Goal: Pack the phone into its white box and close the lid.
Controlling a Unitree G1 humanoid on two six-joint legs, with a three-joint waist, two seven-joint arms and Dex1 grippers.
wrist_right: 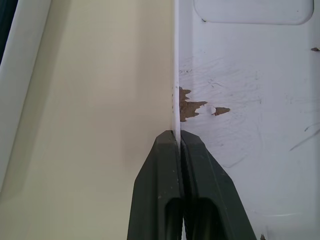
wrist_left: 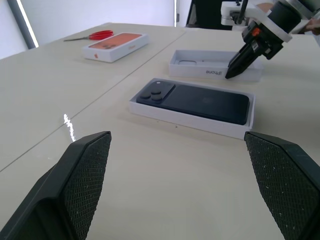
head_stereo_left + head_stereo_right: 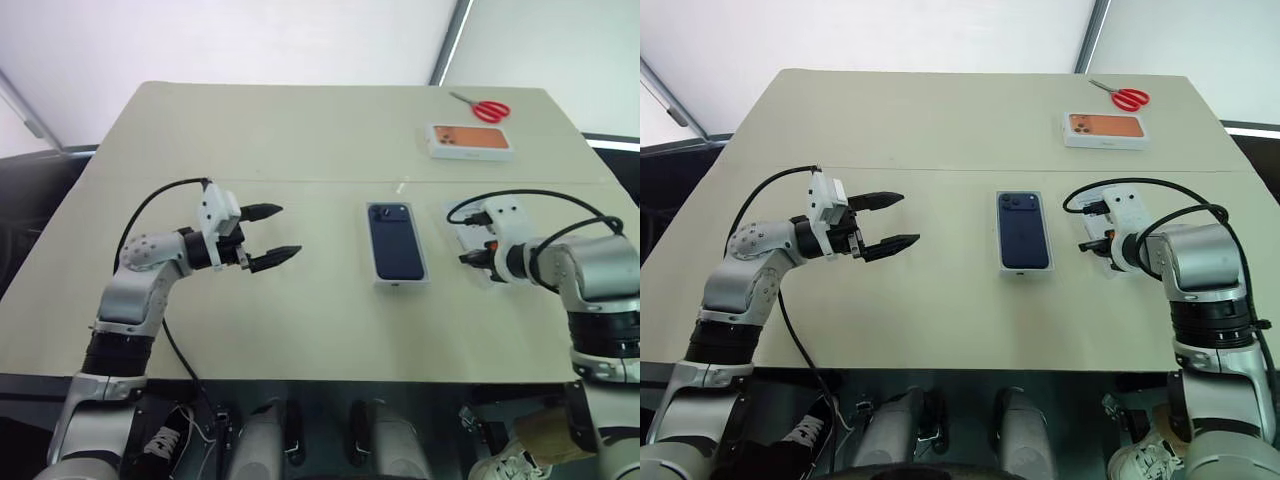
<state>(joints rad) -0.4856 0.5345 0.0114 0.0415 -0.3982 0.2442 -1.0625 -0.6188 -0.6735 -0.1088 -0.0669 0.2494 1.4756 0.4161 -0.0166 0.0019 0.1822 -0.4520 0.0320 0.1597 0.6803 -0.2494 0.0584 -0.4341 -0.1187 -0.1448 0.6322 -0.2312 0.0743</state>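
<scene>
The dark navy phone [image 3: 396,240] lies face down inside the shallow white box [image 3: 400,285] at the middle of the table, its camera bump at the far left corner. Just right of it the lid [image 2: 192,64] rests open side up, its plain white inside showing. My right gripper [image 1: 175,136] points down and is shut on the lid's thin side wall nearest the box. My left gripper [image 3: 290,230] hovers open above the table, left of the box, pointing toward it with nothing between its fingers [image 2: 85,190].
A white box with an orange phone picture [image 3: 471,140] sits at the far right of the table, with red-handled scissors [image 3: 484,107] behind it. Black cables loop over both wrists. The table's front edge runs close below both arms.
</scene>
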